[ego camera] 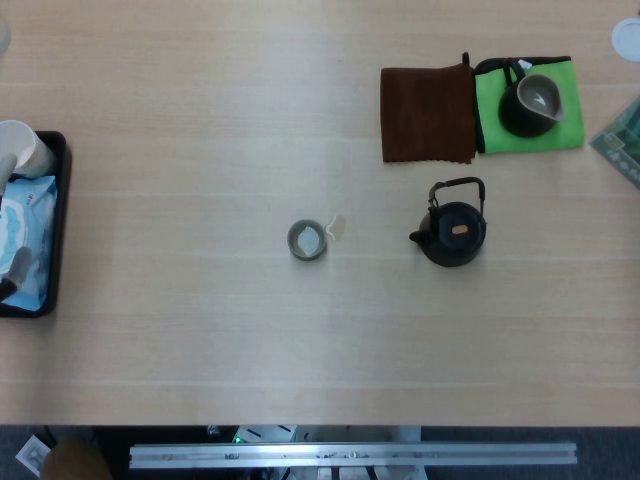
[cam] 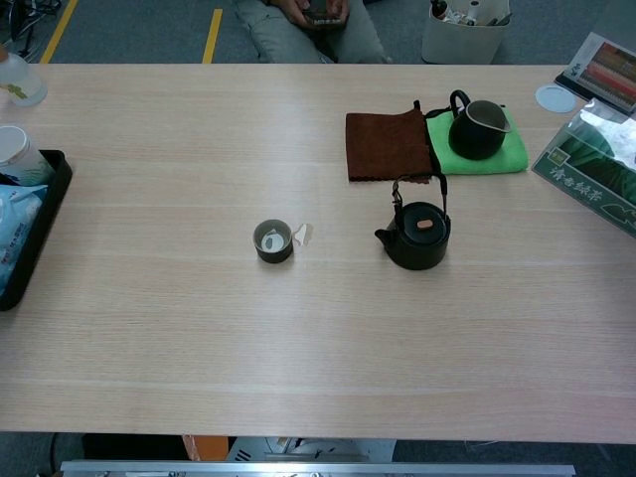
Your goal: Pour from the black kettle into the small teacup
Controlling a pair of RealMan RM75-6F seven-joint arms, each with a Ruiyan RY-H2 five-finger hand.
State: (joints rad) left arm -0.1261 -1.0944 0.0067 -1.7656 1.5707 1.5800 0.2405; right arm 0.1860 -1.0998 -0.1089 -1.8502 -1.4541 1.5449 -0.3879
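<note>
Only the left robot hand's fingertips are showing, at the left edge of the head view, so the hands' state cannot be told. The small teacup [ego camera: 307,240] is sitting mid-table, a scrap of paper [ego camera: 335,227] just beside it. The black kettle [ego camera: 452,231] is standing upright, well apart from the cup. Beyond it, a brown cloth [ego camera: 427,113] is lying beside a green cloth [ego camera: 500,139] bearing a dark pitcher [ego camera: 531,104].

The black kettle [ego camera: 453,234] stood upright right of centre on the bench [ego camera: 200,130], spout toward the small teacup [ego camera: 307,240] at centre, well apart.
</note>
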